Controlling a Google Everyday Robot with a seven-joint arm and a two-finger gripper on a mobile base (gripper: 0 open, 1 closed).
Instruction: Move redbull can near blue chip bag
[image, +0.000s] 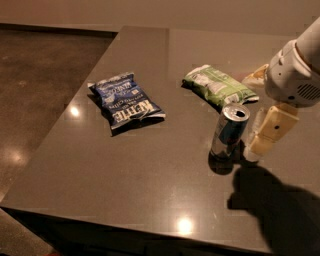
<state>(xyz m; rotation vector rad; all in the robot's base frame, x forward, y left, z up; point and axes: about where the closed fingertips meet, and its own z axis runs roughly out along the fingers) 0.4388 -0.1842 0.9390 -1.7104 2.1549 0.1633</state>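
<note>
Dark grey table (150, 195). Can (229, 132) stands upright right of centre, near the green bag (217, 86) behind it. Blue bag (125, 100) lies flat, well apart to the can's left. My gripper (255, 147) hangs low just right of the can. Its fingers are apart.

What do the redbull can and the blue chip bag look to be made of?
The redbull can: likely metal, glossy; silver top and sides catch light. The blue chip bag: probably thin plastic film, crinkled, shiny creases. The gripper hangs beside the can, on the picture's right.
</note>
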